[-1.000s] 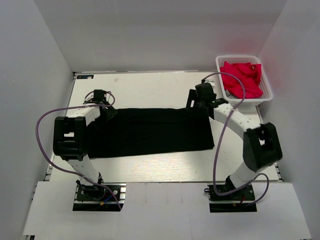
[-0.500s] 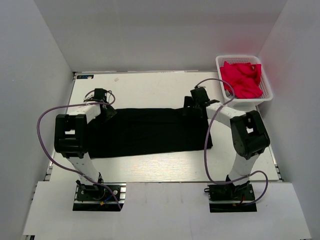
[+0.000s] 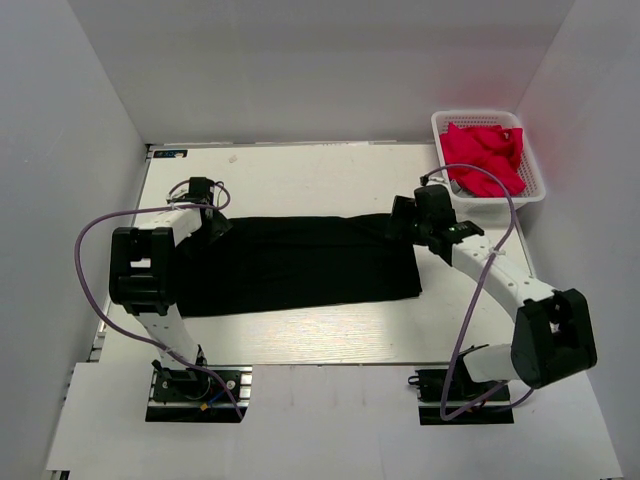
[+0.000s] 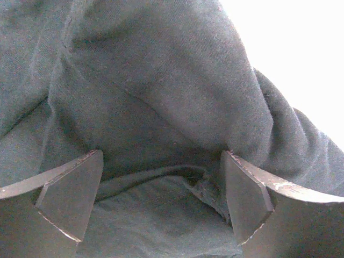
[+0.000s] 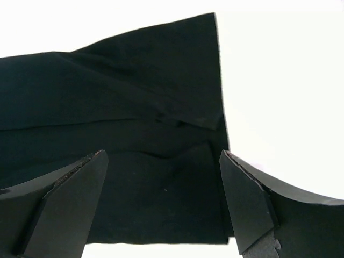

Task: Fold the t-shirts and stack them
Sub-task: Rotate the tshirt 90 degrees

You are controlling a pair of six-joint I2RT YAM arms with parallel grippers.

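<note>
A black t-shirt (image 3: 300, 262) lies folded into a long band across the middle of the table. My left gripper (image 3: 210, 222) is open at the shirt's far left corner, its fingers (image 4: 70, 193) spread over bunched black cloth (image 4: 161, 107). My right gripper (image 3: 400, 225) is open over the shirt's far right corner; its wrist view shows the flat black cloth (image 5: 134, 161) and its right edge between the fingers (image 5: 247, 199), nothing pinched. Pinkish-red shirts (image 3: 482, 157) lie crumpled in a basket.
A white slatted basket (image 3: 535, 190) stands at the far right corner of the table. White walls close in the table on the left, right and back. The purple cables (image 3: 90, 240) loop beside each arm.
My right arm has swung its elbow out to the right and the gripper has shifted slightly right along the shirt's far right corner. The left arm and the shirt have stayed put.
</note>
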